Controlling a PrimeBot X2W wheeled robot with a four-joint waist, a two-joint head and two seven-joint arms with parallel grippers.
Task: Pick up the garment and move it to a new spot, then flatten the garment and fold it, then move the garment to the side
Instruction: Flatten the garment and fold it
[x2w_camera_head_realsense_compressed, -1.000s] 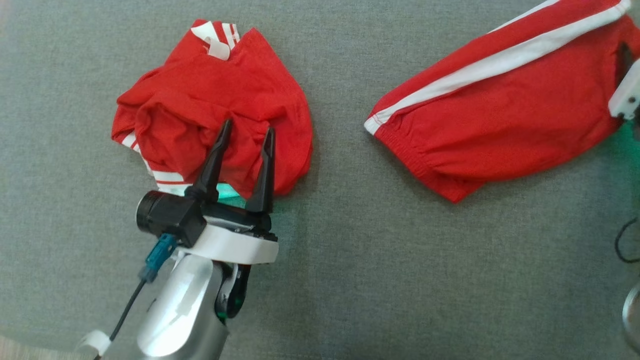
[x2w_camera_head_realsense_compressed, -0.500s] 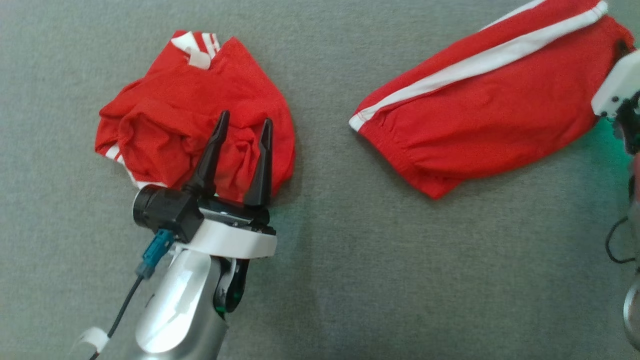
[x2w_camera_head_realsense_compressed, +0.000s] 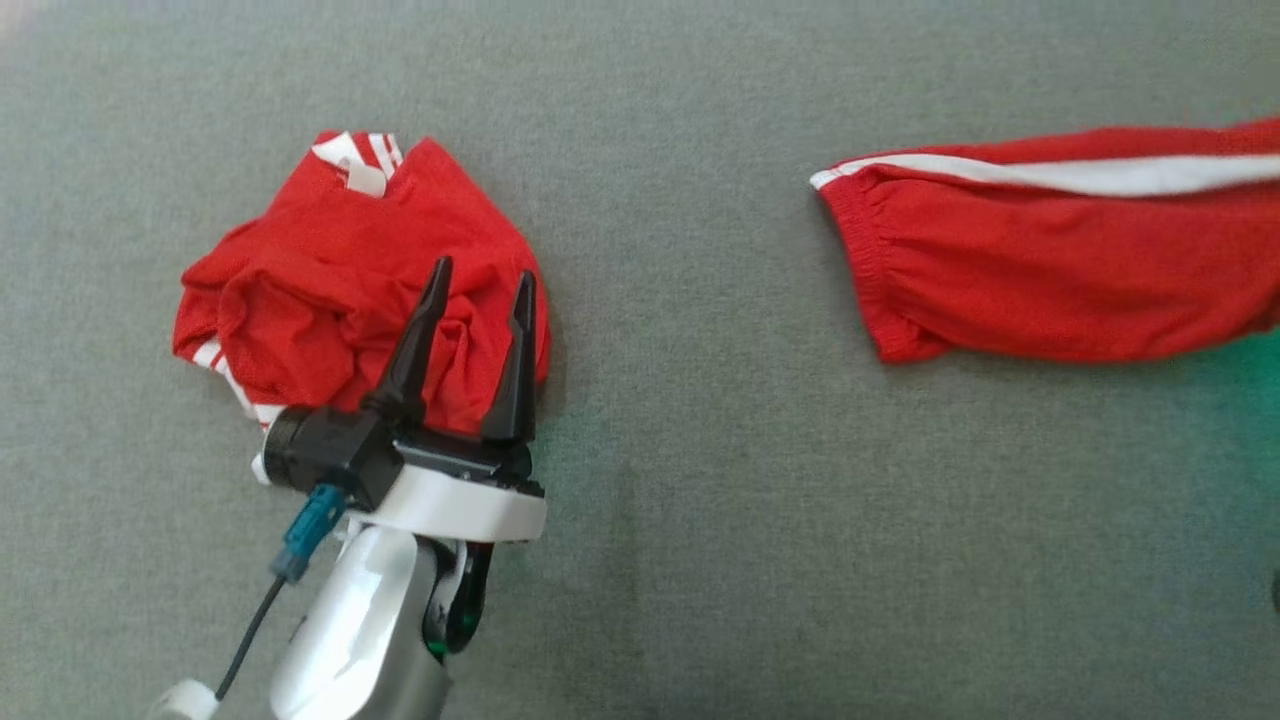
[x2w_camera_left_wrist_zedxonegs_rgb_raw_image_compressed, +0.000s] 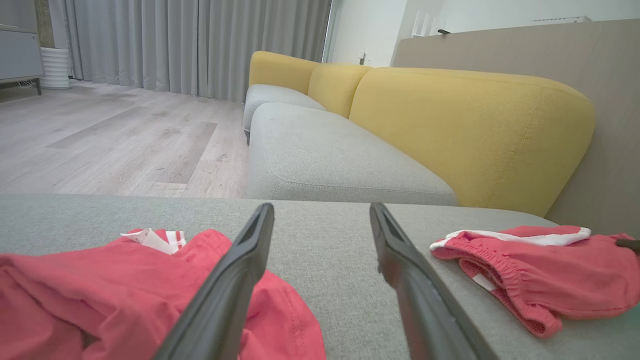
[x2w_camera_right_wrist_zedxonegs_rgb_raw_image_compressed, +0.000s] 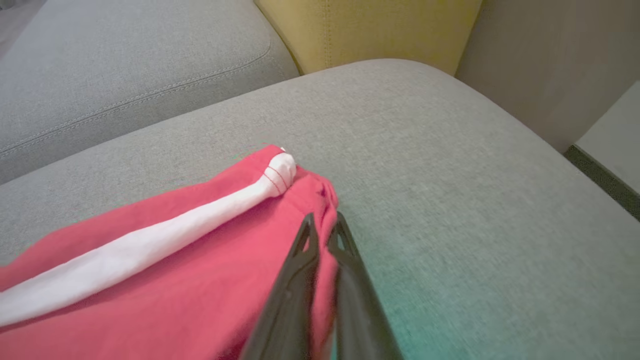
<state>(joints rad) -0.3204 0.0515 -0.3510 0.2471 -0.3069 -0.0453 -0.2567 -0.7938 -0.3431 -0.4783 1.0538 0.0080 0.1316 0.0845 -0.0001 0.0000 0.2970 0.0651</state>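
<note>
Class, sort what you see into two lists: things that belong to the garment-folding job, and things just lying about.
Job:
flat garment
right gripper, shut on its edge
grey cushion it lies on

Lying about, probably:
crumpled garment, under the open left gripper
sofa back
curtains

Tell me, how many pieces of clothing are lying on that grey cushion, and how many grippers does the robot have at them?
Red garments with white stripes: 2 (crumpled garment, stretched-out garment)
Grippers: 2 (left gripper open at the crumpled garment, right gripper shut on the stretched-out garment)
Total: 4
</note>
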